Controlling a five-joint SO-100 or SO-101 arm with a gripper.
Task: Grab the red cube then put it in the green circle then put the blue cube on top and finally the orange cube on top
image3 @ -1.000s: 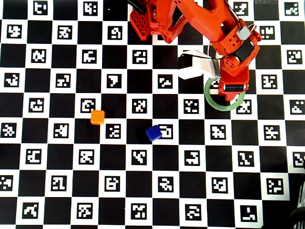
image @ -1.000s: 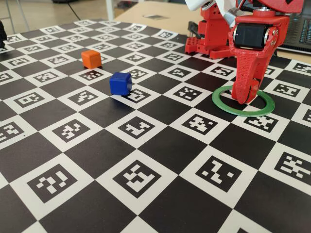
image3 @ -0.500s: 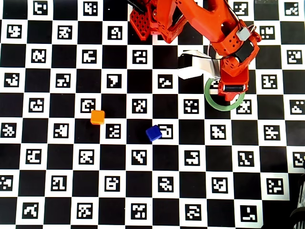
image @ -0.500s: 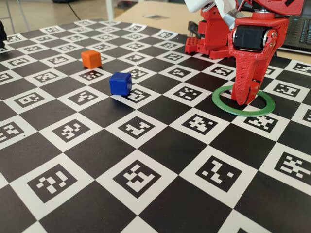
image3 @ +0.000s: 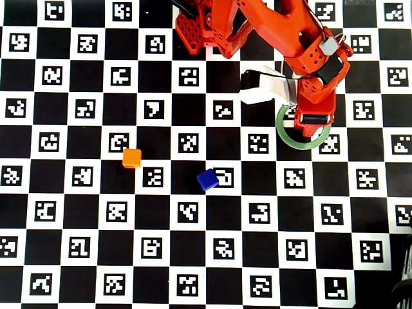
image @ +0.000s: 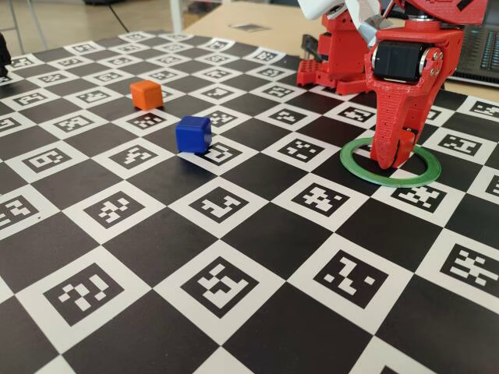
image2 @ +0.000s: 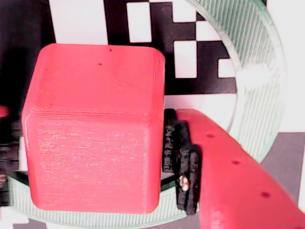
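The wrist view is filled by the red cube (image2: 90,129), held between the fingers of my gripper (image2: 93,162). The black pad (image2: 178,152) presses on the cube's right side. The cube sits low inside the green circle (image2: 257,90). In the fixed view my gripper (image: 392,160) points down into the green circle (image: 355,167) and hides the cube. From overhead, the gripper (image3: 309,125) covers the green circle's (image3: 283,132) centre. The blue cube (image: 192,133) (image3: 207,179) and the orange cube (image: 146,93) (image3: 132,158) stand apart on the mat, far to the left.
A checkerboard mat (image: 234,296) printed with markers covers the table. The arm's red base (image: 335,54) (image3: 206,26) stands at the back. A white camera housing (image3: 261,85) sticks out left of the wrist. A dark device (image: 479,54) lies behind on the right.
The gripper head has shifted very slightly toward the arm's base while staying over the ring. The blue and orange cubes have not moved.
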